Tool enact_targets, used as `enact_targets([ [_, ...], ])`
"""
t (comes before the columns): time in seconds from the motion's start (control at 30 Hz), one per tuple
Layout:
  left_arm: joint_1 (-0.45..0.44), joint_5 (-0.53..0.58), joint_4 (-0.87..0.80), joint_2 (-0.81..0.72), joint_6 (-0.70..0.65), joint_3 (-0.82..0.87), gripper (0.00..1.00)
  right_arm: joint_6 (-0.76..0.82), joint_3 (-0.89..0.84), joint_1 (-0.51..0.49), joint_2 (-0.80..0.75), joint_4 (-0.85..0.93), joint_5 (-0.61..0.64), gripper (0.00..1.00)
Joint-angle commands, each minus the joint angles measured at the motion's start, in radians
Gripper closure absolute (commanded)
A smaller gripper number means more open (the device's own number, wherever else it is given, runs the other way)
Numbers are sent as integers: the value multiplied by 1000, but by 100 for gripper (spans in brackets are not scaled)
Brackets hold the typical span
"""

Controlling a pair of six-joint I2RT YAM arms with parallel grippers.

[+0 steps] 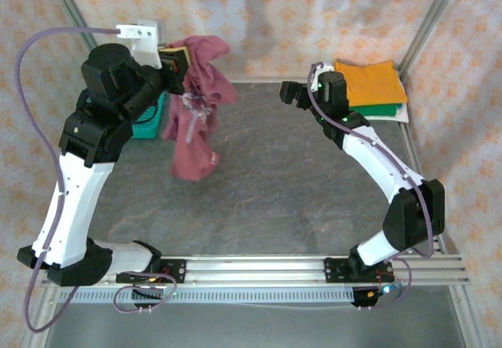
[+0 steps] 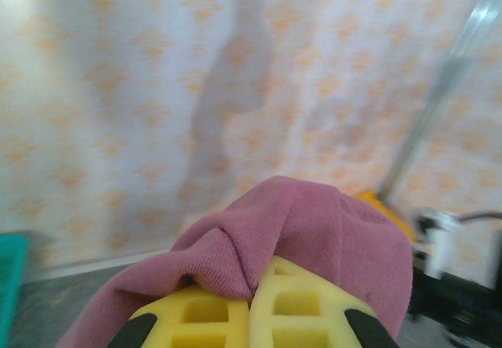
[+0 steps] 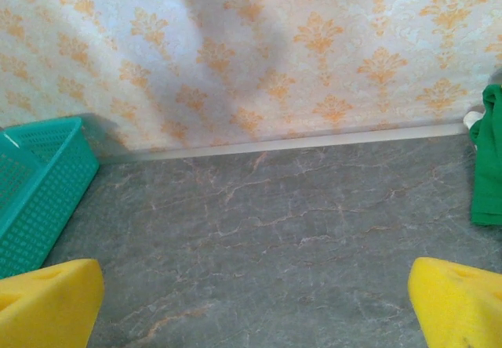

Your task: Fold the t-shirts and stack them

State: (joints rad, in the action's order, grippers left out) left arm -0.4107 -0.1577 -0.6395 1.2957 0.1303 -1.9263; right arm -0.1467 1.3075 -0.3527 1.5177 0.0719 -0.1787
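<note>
Left gripper (image 1: 174,64) is clamped shut on the crumpled maroon cloth t-shirt (image 1: 192,121), hanging above the grey marbled tabletop (image 1: 298,199) beside a teal mesh basket (image 1: 149,122); right gripper (image 1: 292,93) gapes empty near the folded orange t-shirt (image 1: 372,81)

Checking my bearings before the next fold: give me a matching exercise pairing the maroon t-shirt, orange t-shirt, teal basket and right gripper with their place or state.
1 maroon t-shirt
2 orange t-shirt
3 teal basket
4 right gripper

A lying on the green t-shirt, far right
B open, holding nothing
C hanging from the shut left gripper
D on the table, far left

Pairs: 1-C, 2-A, 3-D, 4-B
</note>
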Motion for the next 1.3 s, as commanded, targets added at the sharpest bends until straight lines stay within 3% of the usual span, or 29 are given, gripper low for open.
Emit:
enact_targets([
  [0.0,-46,-102,79,11,-18,58,100,-31,-6,13,-38,27,-10,0],
  [0.2,-63,-215,437,128,127,460,100,-30,-150,15,-155,47,63,0],
  [0.33,-65,-142,471,321,91,452,98,-25,-267,19,-217,24,88,0],
  [0.43,-40,-50,557,361,79,500,54,-24,-313,16,-215,20,-25,0],
  [0.5,-3,-40,619,325,129,562,42,-7,-336,-11,-205,18,-116,0],
  [0.57,17,-32,649,263,151,631,38,41,-334,-61,-192,58,-129,0],
  [0.7,7,-31,519,170,127,730,36,54,-324,-109,-134,123,-119,2],
  [0.8,-24,-47,411,144,115,811,36,38,-307,-108,-70,135,-36,4],
  [0.93,-88,-94,409,139,153,952,37,-26,-206,-85,68,214,60,6],
  [1.07,-167,-89,428,150,206,1067,34,-117,-170,-29,186,151,-72,9],
  [1.13,-193,-81,445,138,233,1119,34,-124,-141,-29,244,147,-91,15],
  [1.2,-224,-77,468,115,259,1171,34,-125,-81,-30,315,198,-130,27],
  [1.27,-262,-64,486,88,273,1215,37,-135,-56,-30,359,209,-152,51],
])
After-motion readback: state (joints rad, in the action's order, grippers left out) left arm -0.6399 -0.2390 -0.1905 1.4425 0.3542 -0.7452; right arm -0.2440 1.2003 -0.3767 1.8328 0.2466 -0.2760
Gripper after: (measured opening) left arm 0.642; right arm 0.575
